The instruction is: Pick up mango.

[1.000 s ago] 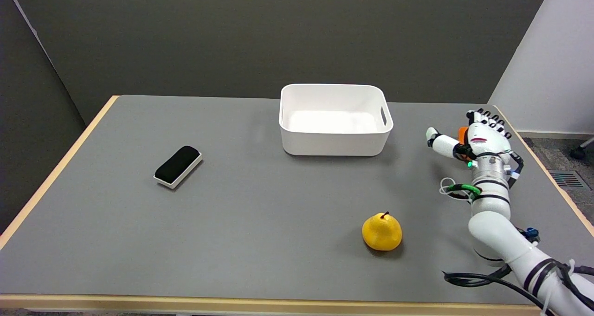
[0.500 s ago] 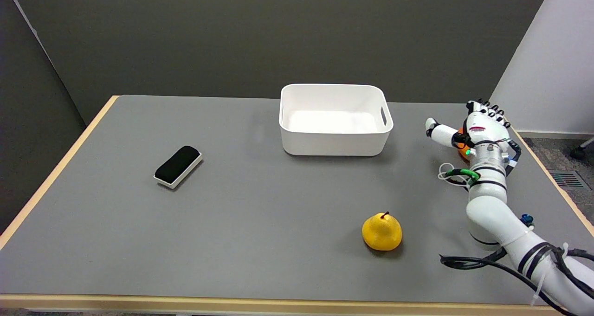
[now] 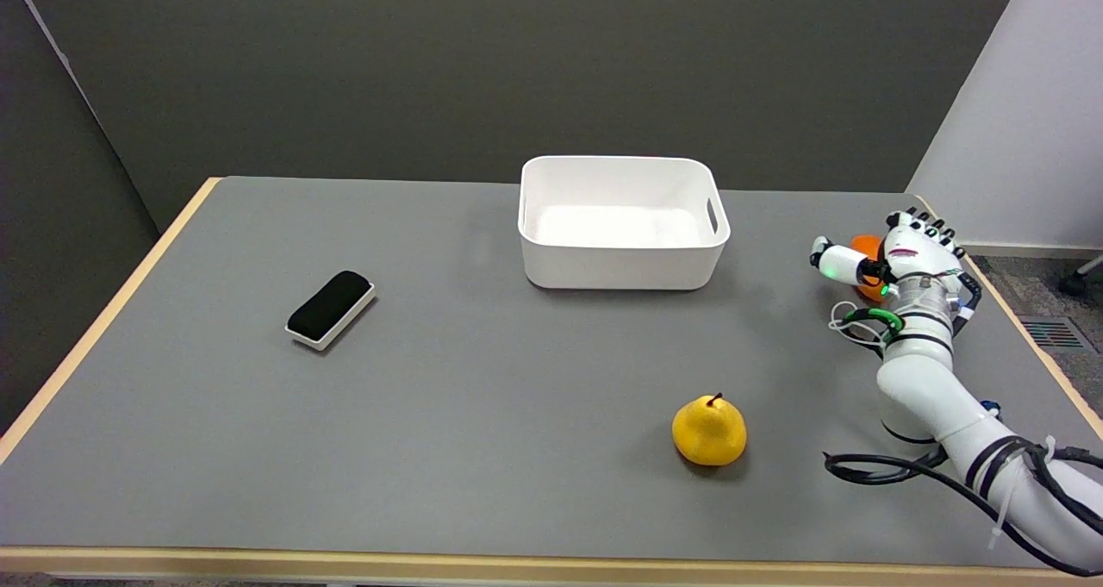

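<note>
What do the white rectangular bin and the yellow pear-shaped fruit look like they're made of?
White rectangular bin: looks like moulded plastic with a smooth matte finish, judging by its rounded corners, even thin rim and cut-out side handle. Yellow pear-shaped fruit: uniform yellow skin with a soft sheen and a dark stem; it may be a plastic or foam replica, but this view cannot settle that.

No text, label, brand, number or sign can be read anywhere in the head view. The back of the right hand [image 3: 915, 252], at the right of the frame, carries a small red mark, but it is too small and blurred to make out as letters or a logo.
</note>
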